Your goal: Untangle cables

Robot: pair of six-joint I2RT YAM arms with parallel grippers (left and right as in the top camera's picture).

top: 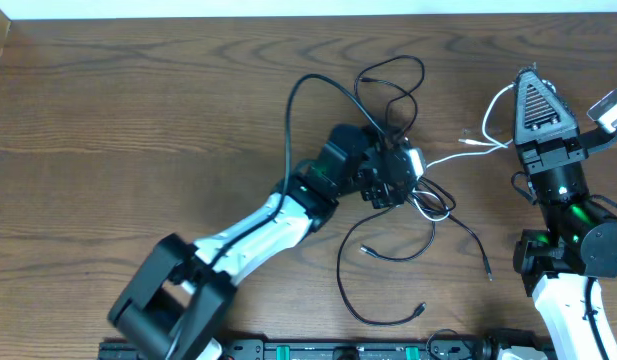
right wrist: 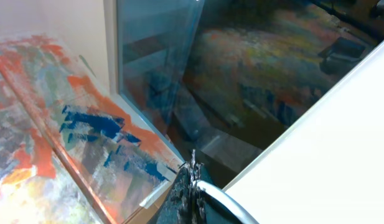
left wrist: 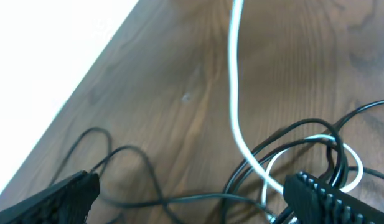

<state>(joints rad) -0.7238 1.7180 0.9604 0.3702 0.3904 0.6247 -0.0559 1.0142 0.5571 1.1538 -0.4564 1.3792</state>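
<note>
Worktop: dark wood grain, bare on its left side.
Left arm: reaches from the near left corner in toward the middle.
Left fingers: spread wide and grasping nothing, held over the knot. The wrist view shows black loops and a white strand lying between them. I cannot tell whether they touch the cords.
Black cables: heaped in a tangle at the middle of the worktop, under the left fingers. Thin loops arc toward the far edge, and loose tails with small plugs trail toward the near edge.
White cable: threads out of the tangle and runs rightward, then climbs to the right fingers.
Right fingers: clenched on the white cable at the right side, pointing toward the far edge.
</note>
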